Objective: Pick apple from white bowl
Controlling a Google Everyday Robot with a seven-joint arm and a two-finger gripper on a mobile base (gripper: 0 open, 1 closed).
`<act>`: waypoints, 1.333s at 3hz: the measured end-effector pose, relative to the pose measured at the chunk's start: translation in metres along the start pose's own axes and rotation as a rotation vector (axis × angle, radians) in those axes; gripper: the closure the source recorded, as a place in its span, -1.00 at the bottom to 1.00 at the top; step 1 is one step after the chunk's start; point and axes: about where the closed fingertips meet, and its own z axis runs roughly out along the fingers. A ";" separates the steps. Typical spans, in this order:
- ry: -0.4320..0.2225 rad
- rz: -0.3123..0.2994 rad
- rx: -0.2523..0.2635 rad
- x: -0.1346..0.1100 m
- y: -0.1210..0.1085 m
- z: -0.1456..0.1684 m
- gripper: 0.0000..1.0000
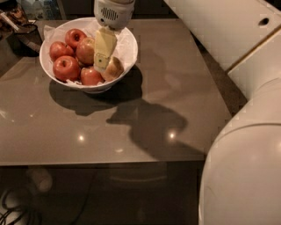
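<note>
The white bowl (128, 52) stands at the far left of the grey table, lined with white paper. It holds several red apples (66, 67), a larger red-and-yellow streaked apple (85, 50), and the pale yellow-tan apple (114, 68) at the bowl's front right side. My gripper (102, 62) reaches down toward the bowl from above, its pale yellow end above the streaked apple and the pale apple. Its round white wrist (113, 12) hangs over the bowl's far rim.
My white arm (246, 132) fills the right side of the view and casts a shadow on the grey table (175, 88). Dark clutter (19, 26) lies beyond the table's far left corner. The table's front edge (101, 162) has cables on the floor below.
</note>
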 end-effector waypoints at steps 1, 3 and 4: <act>0.005 0.035 -0.041 0.007 -0.002 0.015 -0.74; 0.016 0.099 -0.092 0.012 -0.010 0.028 -0.52; 0.015 0.119 -0.112 0.012 -0.011 0.033 -0.54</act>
